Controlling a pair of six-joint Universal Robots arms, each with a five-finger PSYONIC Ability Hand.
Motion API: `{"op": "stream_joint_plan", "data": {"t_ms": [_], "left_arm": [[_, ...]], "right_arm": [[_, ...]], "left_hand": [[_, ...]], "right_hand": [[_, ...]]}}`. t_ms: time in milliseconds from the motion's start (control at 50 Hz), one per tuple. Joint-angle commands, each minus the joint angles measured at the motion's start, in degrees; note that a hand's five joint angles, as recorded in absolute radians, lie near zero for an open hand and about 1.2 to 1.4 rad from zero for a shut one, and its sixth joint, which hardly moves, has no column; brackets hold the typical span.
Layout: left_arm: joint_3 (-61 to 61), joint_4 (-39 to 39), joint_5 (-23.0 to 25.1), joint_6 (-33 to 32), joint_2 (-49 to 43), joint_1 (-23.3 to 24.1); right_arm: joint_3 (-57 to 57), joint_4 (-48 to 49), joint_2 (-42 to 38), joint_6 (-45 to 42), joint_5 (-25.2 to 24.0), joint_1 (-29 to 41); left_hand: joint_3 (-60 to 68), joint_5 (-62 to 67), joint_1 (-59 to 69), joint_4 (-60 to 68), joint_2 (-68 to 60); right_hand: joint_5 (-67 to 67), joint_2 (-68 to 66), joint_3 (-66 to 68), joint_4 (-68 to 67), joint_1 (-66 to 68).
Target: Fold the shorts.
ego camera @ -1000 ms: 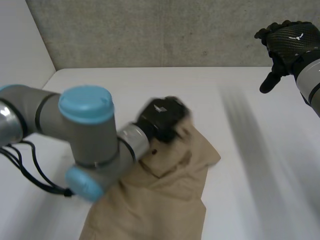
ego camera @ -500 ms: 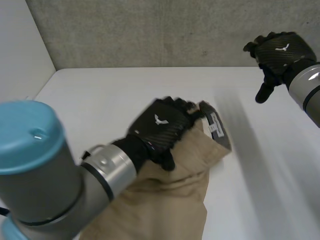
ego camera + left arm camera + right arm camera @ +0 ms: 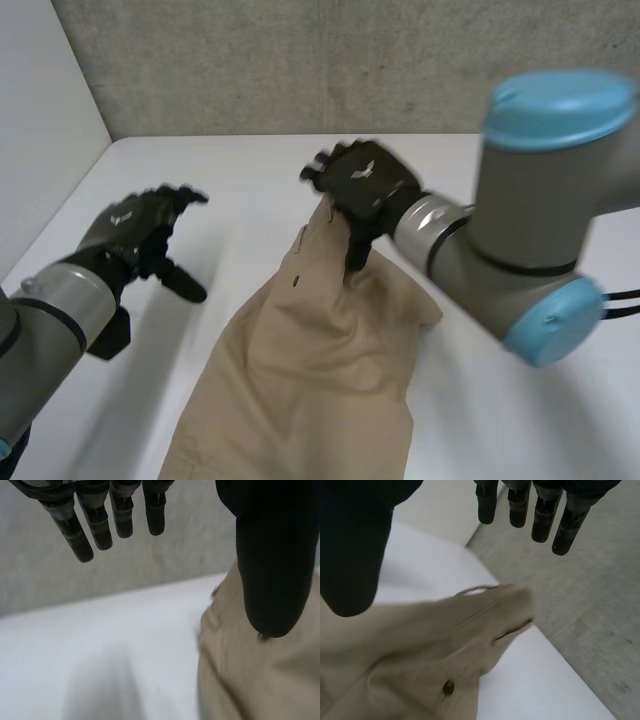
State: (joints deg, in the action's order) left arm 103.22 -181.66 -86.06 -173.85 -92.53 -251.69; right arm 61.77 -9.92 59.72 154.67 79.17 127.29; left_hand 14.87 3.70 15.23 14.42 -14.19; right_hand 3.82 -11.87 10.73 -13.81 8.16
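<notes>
1 pair of tan shorts (image 3: 310, 370), 2 hands. My right hand (image 3: 362, 185) is at the shorts' far waistband end. Its wrist view shows fingers (image 3: 542, 520) straight and thumb spread, with the cloth under the palm and nothing gripped, plus a button (image 3: 449, 687) up close. My left hand (image 3: 135, 225) is spread wide beside the shorts, off the cloth, over the white table (image 3: 240, 165)

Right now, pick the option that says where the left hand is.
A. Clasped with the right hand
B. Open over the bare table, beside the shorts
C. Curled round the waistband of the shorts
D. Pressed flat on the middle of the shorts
B: the left hand hangs with straight fingers over the white table, apart from the tan shorts. It is the right hand that is at the shorts' top end.
</notes>
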Motion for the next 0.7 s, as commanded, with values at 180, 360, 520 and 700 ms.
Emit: {"op": "stream_joint_plan", "data": {"t_ms": [180, 360, 520, 700], "left_arm": [[4.71, 2.36, -2.53, 0.00, -7.13, 0.76], [4.36, 2.36, -2.18, -0.09, -11.44, 1.29], [2.25, 2.36, -1.65, 0.79, -16.19, 4.45], [-0.38, 2.36, -1.56, 2.64, -19.00, 4.98]], "right_arm": [[-1.92, 14.55, -12.87, -30.39, 6.43, 2.27], [4.93, 19.50, -4.00, -29.17, 7.40, 1.83], [14.07, 19.50, 3.21, -27.06, 7.40, 1.13], [18.56, 19.59, 8.56, -21.36, 7.14, -0.37]], "left_hand": [[-1.80, -0.63, -2.15, -1.35, 1.11], [-1.80, -0.63, -2.15, -1.35, 1.11], [-1.63, -0.46, -1.98, -1.18, 0.94], [-0.29, 0.88, -0.64, 0.16, -0.40]], "right_hand": [[51.74, -53.68, 54.83, -51.75, 57.39], [66.18, -68.13, 69.27, -66.19, 71.84], [66.18, -68.13, 69.27, -66.19, 71.84], [66.18, -68.13, 69.27, -66.19, 71.84]]}}
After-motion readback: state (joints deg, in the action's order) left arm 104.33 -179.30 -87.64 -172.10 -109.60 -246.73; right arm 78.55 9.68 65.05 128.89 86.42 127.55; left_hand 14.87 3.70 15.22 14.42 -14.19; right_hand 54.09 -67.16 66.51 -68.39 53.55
